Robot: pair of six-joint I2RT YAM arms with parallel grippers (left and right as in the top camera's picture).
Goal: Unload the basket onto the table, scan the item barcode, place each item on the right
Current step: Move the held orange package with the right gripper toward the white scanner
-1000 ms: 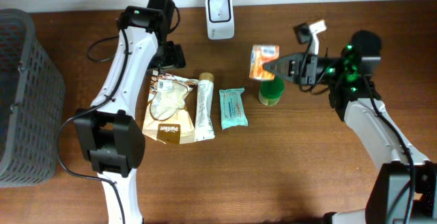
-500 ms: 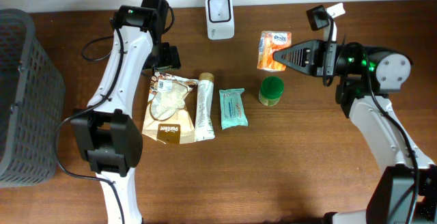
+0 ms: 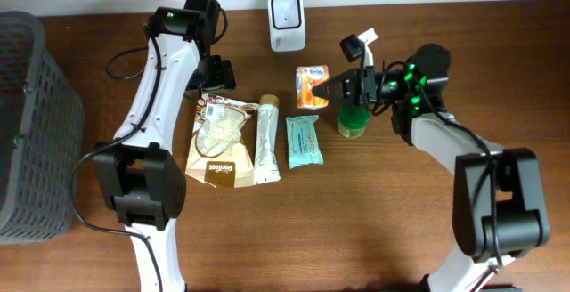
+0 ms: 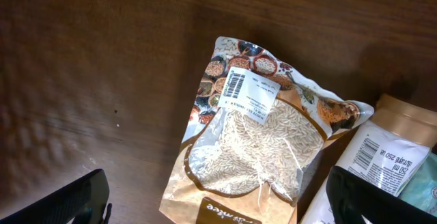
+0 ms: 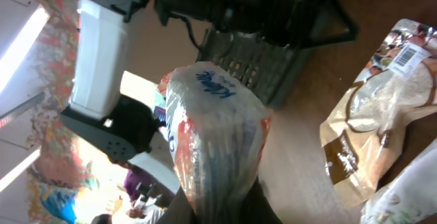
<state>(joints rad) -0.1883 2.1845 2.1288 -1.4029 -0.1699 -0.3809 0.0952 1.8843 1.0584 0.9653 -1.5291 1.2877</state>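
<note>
Your right tool is clamped tight on the small orange plastic packet, gripping it by one end so that the packet sticks out toward the left side of the table. From overhead, the packet sits in front of the white barcode scanner and slightly to its right, near it but not touching. It is just left of the green-lidded jar, which the tool body partly covers. In your right wrist view the packet fills the middle of the frame end on. It is crinkled clear film over orange and white, with blue lettering near the top.

Your left tool is spread wide and holds nothing. Its dark fingers show only at the bottom corners of the wrist view. It hangs above the top edge of the brown paper bag of rice, whose white barcode label faces up.

The rice bag lies flat on the table, with a white tube right beside it. Next along is a teal flat packet, a little apart from the tube. A grey mesh basket stands at the far left edge, well apart from everything else.
</note>
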